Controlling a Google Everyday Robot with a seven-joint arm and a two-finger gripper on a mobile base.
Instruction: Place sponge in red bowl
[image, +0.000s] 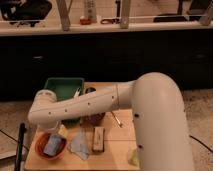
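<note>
So the gripper (56, 128) is down in the lower left of the frame, tucked under the bend of the white arm (85, 104) and just above the far rim of the red bowl (38, 150). Honestly can't tell whether the claw is spread or pressed together, since the arm's elbow covers most of it from this angle.

The sponge (52, 146) looks like the pale bluish block lying inside the red bowl, a bit right of the bowl's middle. I'm fairly sure that's it, but the view is murky. The bowl sits at the lower left corner of the wooden table (117, 147).

Moving outward: just right of the bowl there's a crumpled grey-blue wrapper (80, 146), and right beside that a tan bar-shaped thing (98, 138) lying lengthwise. Above those, partly under the arm, is a dark round dish (93, 119), with a thin metal utensil (116, 119) lying at an angle near the centre of the table.

A green bin (62, 87) sits at the table's upper left, behind the arm. A yellow-green lump (133, 158) peeks out at the lower edge, next to the robot's big white body (160, 125), which fills the right side. A dark pole (21, 146) stands off the table's left edge. Along the top of the frame runs a counter (107, 26) in front of dark cabinets.
</note>
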